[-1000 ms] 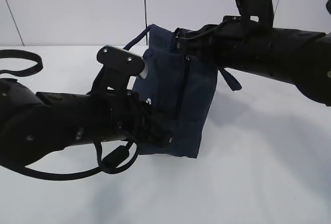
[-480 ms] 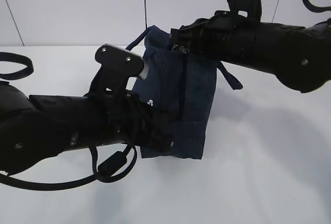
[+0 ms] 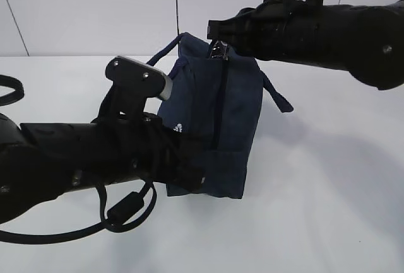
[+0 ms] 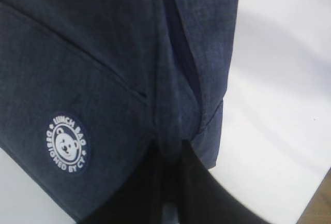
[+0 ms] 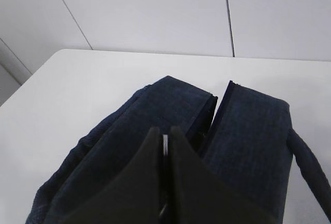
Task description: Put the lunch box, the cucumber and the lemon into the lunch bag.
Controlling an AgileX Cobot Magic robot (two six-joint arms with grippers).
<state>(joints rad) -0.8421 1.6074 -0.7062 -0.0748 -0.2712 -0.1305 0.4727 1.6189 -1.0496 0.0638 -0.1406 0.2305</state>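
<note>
A white table [image 3: 315,210] fills the scene, backed by a pale panelled wall, and the dark navy lunch bag [image 3: 237,115] stands near the table's middle, well in from its near edge and closer to its far edge.

Over the last second the right arm has climbed and pulled back toward the upper right of the exterior view. The silver ring pull [image 3: 218,50], hidden behind that arm a second ago, now shows just below its tip at the top of the bag. The bag itself has tipped a little and its top corner has risen with the arm, while the left gripper has stayed almost still at the bag's front. Judged from this, the zipper is being worked open while the bag is braced, so the bag is still being prepared to take its contents. The lunch box, the cucumber and the lemon appear in none of the views; whether any is already inside cannot be told.

The right gripper [image 5: 165,146] is clenched, its two dark fingers pressed together on a thin silver piece that looks to be the ring pull, directly above the bag's parted top seam. The left gripper [image 4: 168,182] is likewise pinched tight on a fold of the bag's fabric at its lower front corner, just beside the round bear logo patch [image 4: 68,143]. The bag thus lies stretched between the two grippers, touching both.
</note>
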